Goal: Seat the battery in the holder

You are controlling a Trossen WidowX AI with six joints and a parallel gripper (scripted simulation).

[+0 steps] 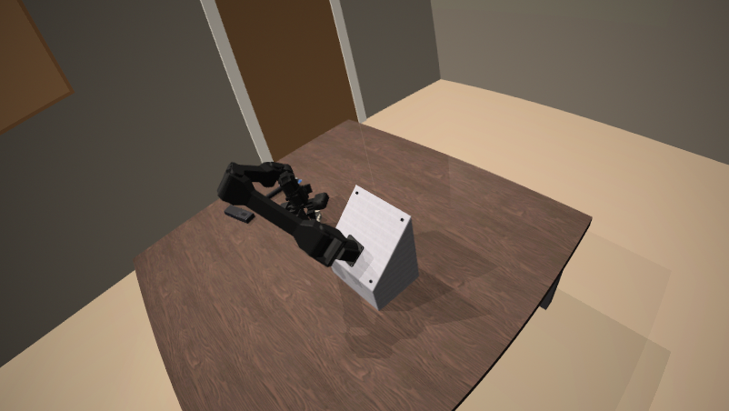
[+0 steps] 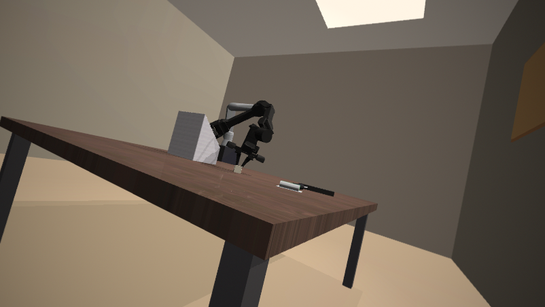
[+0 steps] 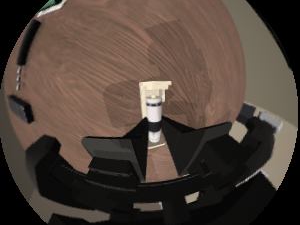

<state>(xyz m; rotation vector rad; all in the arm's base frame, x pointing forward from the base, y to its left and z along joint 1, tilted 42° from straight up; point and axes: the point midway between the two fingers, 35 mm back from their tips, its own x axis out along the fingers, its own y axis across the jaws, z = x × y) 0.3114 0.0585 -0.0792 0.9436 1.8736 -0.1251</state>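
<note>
The battery, white with a dark band, lies lengthwise over the cream holder. Its narrow terminal end points to the holder's raised far end in the wrist view. The holder's near edge shows just beyond the other end of the battery. My gripper is shut on the battery, one dark finger on each side near the dark band. The spring is not visible. I cannot tell whether the battery is fully down or whether its terminal end is under the lip.
A large white sloped block stands beside the arm. A small dark box and a black rod lie on the table. A white cylinder lies on a thin pale base near the rod.
</note>
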